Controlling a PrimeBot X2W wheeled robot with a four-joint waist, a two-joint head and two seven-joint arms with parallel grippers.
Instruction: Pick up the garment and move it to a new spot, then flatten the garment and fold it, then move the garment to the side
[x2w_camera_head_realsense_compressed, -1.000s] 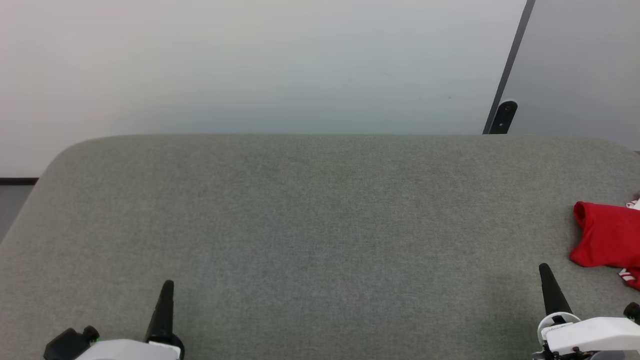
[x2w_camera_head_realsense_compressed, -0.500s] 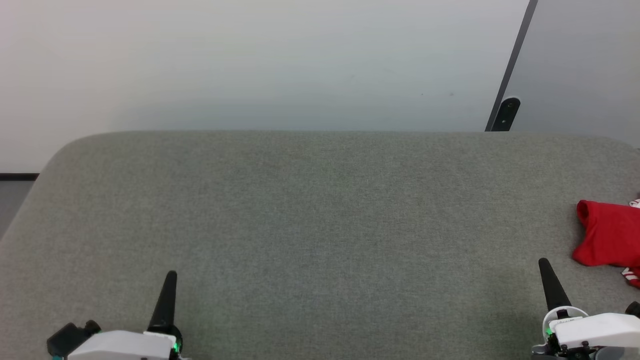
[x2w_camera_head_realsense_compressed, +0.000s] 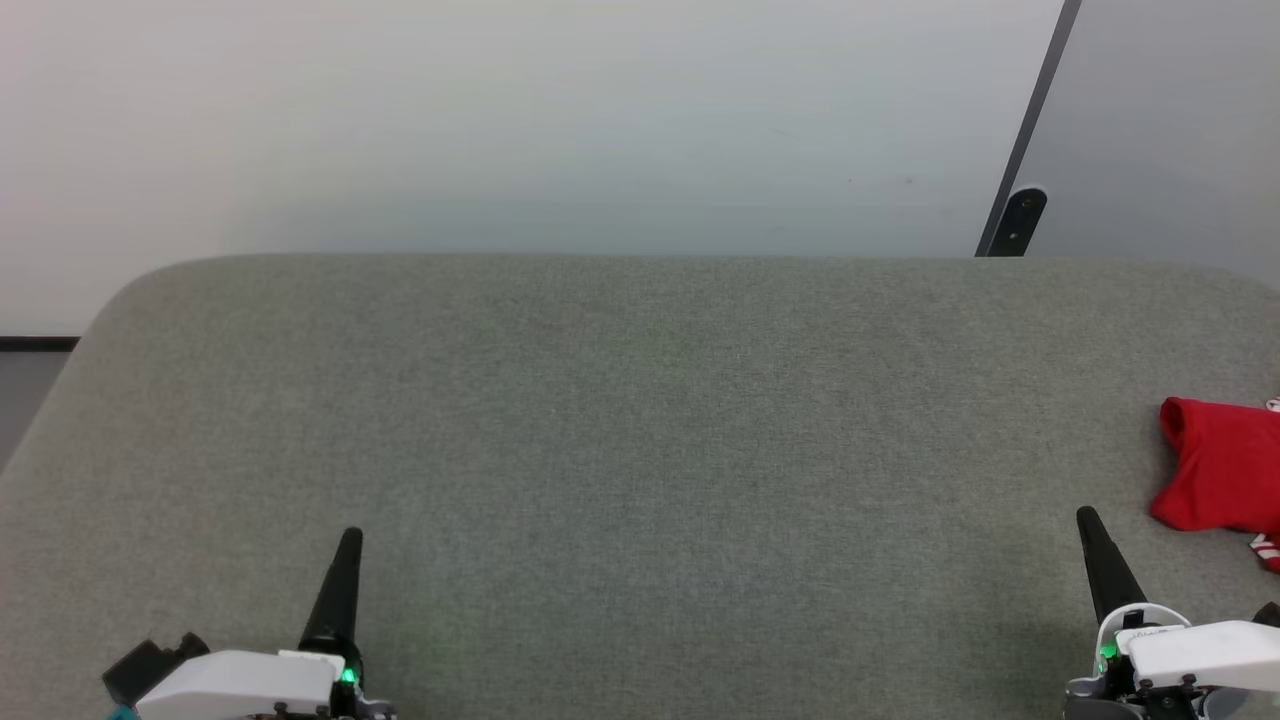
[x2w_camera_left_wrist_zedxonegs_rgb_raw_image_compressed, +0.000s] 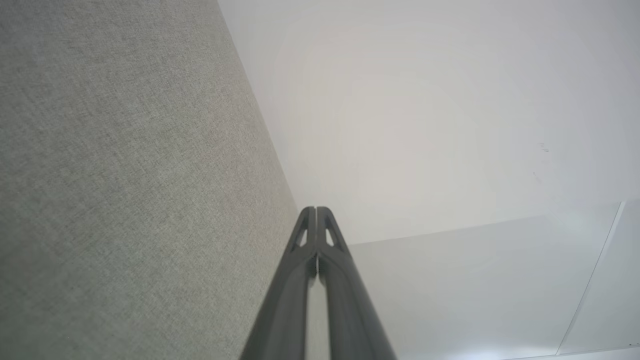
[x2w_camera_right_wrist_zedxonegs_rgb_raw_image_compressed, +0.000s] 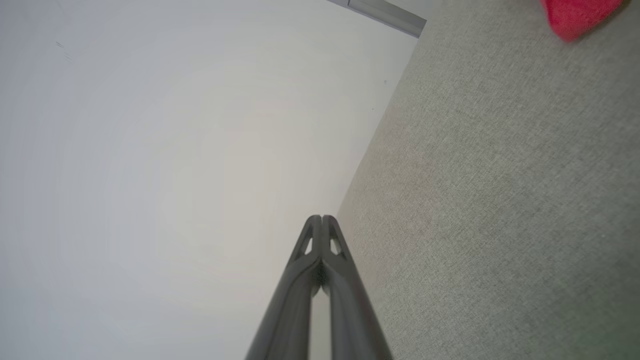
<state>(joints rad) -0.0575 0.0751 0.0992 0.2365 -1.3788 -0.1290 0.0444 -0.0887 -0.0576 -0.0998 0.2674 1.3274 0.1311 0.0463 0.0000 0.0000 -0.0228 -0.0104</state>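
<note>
Jaws: left gripper (x2w_camera_head_realsense_compressed: 348, 545) and right gripper (x2w_camera_head_realsense_compressed: 1088, 525) both pressed together, empty, at 7 and 5 o'clock.
Garment: red bundle (x2w_camera_head_realsense_compressed: 1222, 465) at 3 o'clock on the grey cushion (x2w_camera_head_realsense_compressed: 640, 420), apart from the right gripper.
Stage: fits either a heap awaiting pickup or a fold already set aside.
Care: see the whole bundle before acting, as the frame edge cuts it off.

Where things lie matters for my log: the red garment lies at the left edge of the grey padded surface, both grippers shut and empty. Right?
Wrong side: the head view shows the red garment at the right edge of the grey padded surface. The left gripper and right gripper are shut and empty.
</note>
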